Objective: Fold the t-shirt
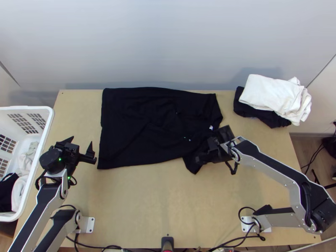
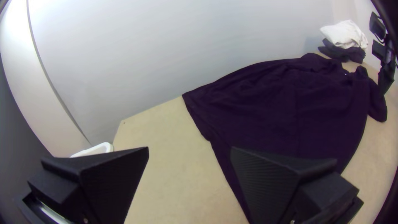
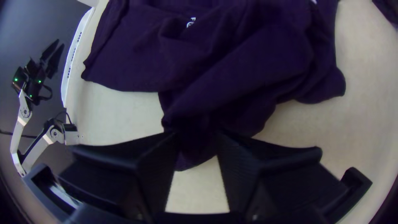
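Straightening the sleeve [image 1: 192,164] of the black t-shirt [image 1: 143,122], spread wrinkled on the tabletop [image 1: 134,201], seems the step in hand: the right tool [image 3: 198,135], narrowly parted around its cloth, should pinch just the edge and draw it out low and slowly. The left tool [image 2: 190,149] is wide open near the hem [image 1: 100,143]. White lettering [image 3: 190,22] marks the front, a pale label [image 1: 211,127] the collar.
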### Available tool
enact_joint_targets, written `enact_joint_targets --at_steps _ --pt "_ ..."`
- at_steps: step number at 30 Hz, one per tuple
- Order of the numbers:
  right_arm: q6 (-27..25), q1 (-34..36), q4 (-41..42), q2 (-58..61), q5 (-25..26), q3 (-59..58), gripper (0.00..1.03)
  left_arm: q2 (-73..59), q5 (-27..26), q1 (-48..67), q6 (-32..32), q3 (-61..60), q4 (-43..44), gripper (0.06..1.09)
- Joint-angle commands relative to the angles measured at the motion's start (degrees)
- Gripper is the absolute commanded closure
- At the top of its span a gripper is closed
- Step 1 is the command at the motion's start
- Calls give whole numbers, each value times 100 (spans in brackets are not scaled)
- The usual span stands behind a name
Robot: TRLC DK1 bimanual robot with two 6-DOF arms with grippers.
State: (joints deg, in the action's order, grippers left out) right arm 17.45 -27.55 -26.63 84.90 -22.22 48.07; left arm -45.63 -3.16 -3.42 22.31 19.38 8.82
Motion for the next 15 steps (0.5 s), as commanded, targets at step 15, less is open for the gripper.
enact_joint_targets --at_steps 15 --pt "-111 -356 -2531 -2408 235 1380 100 -25 114 70 -24 -30 -29 13"
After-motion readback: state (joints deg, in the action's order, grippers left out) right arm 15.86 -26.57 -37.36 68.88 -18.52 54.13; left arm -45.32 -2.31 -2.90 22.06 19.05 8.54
